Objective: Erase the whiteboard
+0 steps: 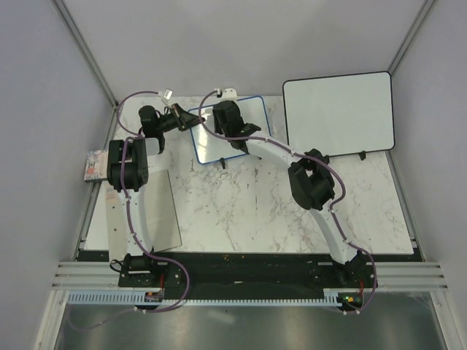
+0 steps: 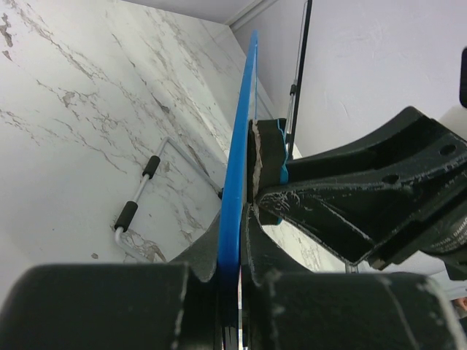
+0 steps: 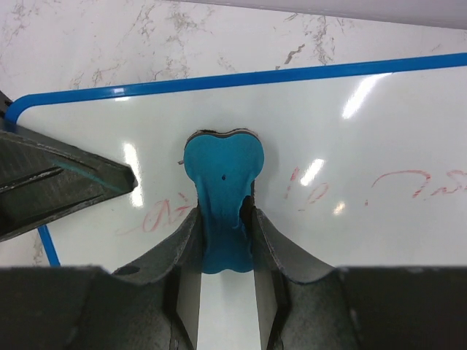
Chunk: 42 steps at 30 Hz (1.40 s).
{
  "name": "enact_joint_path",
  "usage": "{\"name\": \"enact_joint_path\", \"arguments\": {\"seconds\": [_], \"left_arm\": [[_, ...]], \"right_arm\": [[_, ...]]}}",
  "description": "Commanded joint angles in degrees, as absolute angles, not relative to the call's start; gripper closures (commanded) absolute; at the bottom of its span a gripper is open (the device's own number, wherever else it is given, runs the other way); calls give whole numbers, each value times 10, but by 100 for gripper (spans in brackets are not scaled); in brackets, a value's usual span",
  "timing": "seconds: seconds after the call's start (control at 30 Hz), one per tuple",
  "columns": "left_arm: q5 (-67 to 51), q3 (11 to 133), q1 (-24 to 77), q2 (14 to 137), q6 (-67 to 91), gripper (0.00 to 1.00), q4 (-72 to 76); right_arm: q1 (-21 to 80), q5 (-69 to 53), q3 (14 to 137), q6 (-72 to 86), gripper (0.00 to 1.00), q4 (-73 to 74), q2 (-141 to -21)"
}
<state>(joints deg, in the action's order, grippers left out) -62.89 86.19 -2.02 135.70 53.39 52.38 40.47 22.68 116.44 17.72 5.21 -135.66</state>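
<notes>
The blue-framed whiteboard (image 1: 219, 142) stands tilted at the back centre-left of the table. My left gripper (image 1: 184, 118) is shut on its left blue edge (image 2: 237, 204), seen edge-on in the left wrist view. My right gripper (image 1: 228, 120) is shut on a blue eraser (image 3: 222, 186) and presses it flat against the board face (image 3: 343, 146). Faint red handwriting (image 3: 157, 216) lies to the left of the eraser and more (image 3: 408, 179) runs to the right. The eraser also shows in the left wrist view (image 2: 271, 157), touching the board.
A larger black-framed whiteboard (image 1: 338, 113) stands at the back right. A flat grey sheet (image 1: 149, 211) lies at the front left under the left arm. A small printed box (image 1: 93, 165) sits at the table's left edge. The board's wire foot (image 2: 139, 197) rests on the marble.
</notes>
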Motion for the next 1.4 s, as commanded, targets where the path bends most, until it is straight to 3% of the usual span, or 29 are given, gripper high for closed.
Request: {"name": "enact_joint_path", "arguments": {"seconds": [0.0,0.63,1.37], "left_arm": [[-635,857,-14,1354,410,98,507],[-635,857,-12,1353,403,98,498],[-634,858,-12,1354,403,98,498]], "right_arm": [[344,241,1172,154,100,131,-1398],[245,244,1004,170,100,128,-1332],[247,213,865,196,100,86,-1259]]}}
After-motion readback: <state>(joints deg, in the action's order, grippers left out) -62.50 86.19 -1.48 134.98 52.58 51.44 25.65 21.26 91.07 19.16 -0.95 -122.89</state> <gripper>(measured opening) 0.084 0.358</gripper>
